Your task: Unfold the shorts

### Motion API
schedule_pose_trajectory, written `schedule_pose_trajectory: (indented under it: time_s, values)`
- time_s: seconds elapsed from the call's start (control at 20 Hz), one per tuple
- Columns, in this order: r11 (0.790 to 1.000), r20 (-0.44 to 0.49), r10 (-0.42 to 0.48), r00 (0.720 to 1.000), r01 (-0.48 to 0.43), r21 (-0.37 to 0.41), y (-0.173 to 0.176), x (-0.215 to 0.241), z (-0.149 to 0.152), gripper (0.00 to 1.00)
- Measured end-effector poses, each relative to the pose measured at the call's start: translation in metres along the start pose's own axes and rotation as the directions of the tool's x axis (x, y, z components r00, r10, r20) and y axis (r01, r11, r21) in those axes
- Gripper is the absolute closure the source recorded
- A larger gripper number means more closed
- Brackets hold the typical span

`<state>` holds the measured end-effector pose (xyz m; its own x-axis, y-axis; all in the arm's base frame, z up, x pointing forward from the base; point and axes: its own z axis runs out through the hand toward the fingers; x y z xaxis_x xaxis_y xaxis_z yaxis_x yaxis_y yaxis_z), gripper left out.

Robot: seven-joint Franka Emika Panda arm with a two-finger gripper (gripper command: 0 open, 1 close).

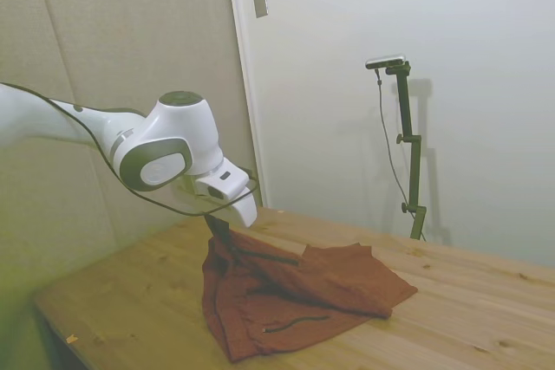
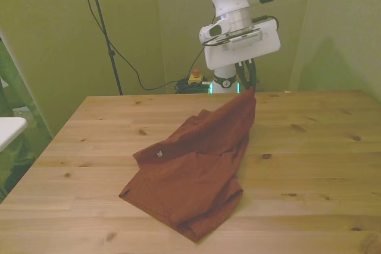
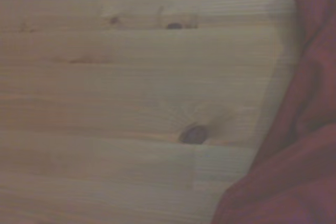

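Observation:
The rust-brown shorts lie partly folded on the wooden table, with one corner pulled up off the surface. My gripper is shut on that raised corner, above the table's far side in the front view. In the side view the gripper pinches the cloth's peak, and the shorts drape down from it and spread across the table. A small pale tag shows on the cloth and a thin dark drawstring lies on its near part. The wrist view shows an edge of the shorts over bare wood.
The table's top runs past the shorts to the bottom of the front view. A wall stands behind the table in the side view. Cables and a small red-topped object sit beside my base beyond the far edge.

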<state>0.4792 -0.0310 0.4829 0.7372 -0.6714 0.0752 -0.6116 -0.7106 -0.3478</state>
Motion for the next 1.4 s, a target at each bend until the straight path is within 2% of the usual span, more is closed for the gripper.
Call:
schedule_pose_trajectory:
  time_s: [0.25, 0.5, 0.7, 0.9, 0.95, 1.4]
  values:
    - [0.995, -0.009, -0.052, 0.999, 0.051, -0.086, -0.038, -0.033, 0.026, 1.00]
    - [0.984, -0.007, -0.083, 0.997, 0.081, -0.159, -0.071, -0.054, 0.077, 1.00]
    - [0.977, 0.002, -0.095, 0.996, 0.093, -0.194, -0.087, -0.066, 0.115, 1.00]
    - [0.973, 0.008, -0.090, 0.996, 0.090, -0.212, -0.090, -0.074, 0.139, 1.00]
    - [0.973, 0.011, -0.086, 0.996, 0.086, -0.214, -0.089, -0.074, 0.143, 0.00]
    - [0.972, 0.021, -0.071, 0.997, 0.074, -0.225, -0.079, -0.075, 0.156, 0.00]
